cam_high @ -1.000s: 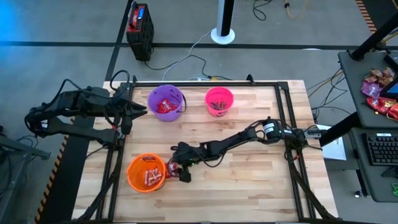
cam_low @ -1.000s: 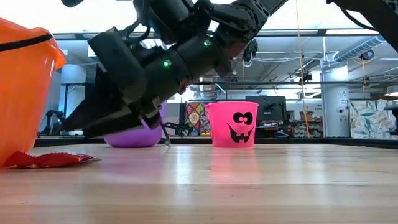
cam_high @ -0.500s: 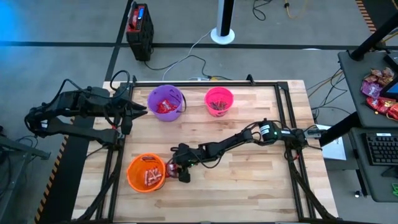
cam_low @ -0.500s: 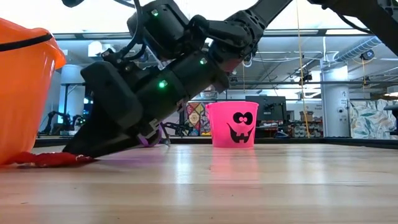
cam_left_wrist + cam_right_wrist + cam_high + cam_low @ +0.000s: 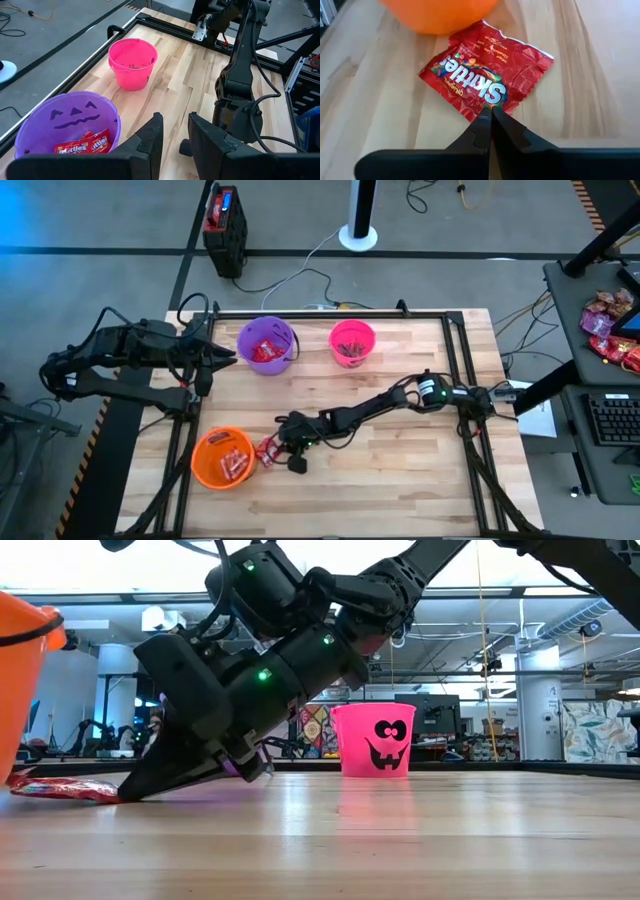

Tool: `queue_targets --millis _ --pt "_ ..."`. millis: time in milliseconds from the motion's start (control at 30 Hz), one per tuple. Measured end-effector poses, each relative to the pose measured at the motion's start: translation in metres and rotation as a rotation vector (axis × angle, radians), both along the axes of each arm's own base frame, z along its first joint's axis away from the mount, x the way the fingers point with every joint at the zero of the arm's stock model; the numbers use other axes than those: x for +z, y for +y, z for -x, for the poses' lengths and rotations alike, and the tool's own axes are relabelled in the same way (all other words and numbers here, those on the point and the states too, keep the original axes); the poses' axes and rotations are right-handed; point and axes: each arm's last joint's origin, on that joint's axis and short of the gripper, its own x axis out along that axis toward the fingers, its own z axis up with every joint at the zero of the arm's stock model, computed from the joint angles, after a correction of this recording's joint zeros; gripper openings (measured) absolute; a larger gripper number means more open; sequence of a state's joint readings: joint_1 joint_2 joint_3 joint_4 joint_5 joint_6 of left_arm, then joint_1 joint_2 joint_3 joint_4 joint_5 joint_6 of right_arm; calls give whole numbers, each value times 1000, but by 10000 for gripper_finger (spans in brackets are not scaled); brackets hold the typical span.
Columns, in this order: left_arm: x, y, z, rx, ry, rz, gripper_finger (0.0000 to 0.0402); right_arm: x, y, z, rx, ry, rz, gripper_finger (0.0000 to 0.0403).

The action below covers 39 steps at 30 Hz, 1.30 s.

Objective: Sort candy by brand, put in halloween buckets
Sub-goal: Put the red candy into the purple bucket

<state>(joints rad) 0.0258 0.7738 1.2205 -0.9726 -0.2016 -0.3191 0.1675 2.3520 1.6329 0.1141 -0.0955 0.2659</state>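
Observation:
A red squarish candy packet [image 5: 485, 70] lies flat on the wood beside the orange bucket [image 5: 223, 459], which holds tan sticks. My right gripper [image 5: 490, 111] is low over the table at the packet's edge, with its fingers shut. The purple bucket [image 5: 267, 345] holds red packets and stands at the far side with the pink bucket [image 5: 352, 342]. My left gripper [image 5: 175, 135] hovers by the purple bucket [image 5: 70, 125] at the table's left, open with nothing between its fingers. My right gripper has its two fingertips closed on the corner of the packet's edge [image 5: 487, 104] that is farthest from the orange bucket. The fingers slant down from the table's right side [image 5: 125, 792]. The packet lies flat on the table, and its other end is beside the bucket's wall.
The right arm stretches across the middle of the table from the right edge. A metal frame [image 5: 455, 360] borders the wooden top. Off the table at the right, a side desk carries a pile of red and purple bags [image 5: 608, 320] and a keyboard.
My right gripper has come down onto the red packet, and its fingers have shut. The orange bucket has slid a little toward the left edge, and the packet has shifted with it.

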Motion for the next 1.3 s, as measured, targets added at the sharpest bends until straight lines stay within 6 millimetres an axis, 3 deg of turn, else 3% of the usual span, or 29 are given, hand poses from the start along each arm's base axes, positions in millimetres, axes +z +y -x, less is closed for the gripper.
queue_targets --millis 367,533,667,1000,1133,1300 --pt "0 0 0 0 0 1 75 26 -1 6 -41 25 46 8" --pt "0 0 0 -1 0 0 75 28 6 6 -51 -1 48 9" --pt "0 0 1 1 -2 5 75 28 6 11 -171 50 118 9" --pt "0 0 1 2 -1 6 75 67 4 12 -144 -34 133 10" --pt "0 0 1 2 -2 7 75 63 3 9 -118 -56 130 35" --pt "0 0 0 2 -3 7 75 51 -13 0 -118 -116 197 107"
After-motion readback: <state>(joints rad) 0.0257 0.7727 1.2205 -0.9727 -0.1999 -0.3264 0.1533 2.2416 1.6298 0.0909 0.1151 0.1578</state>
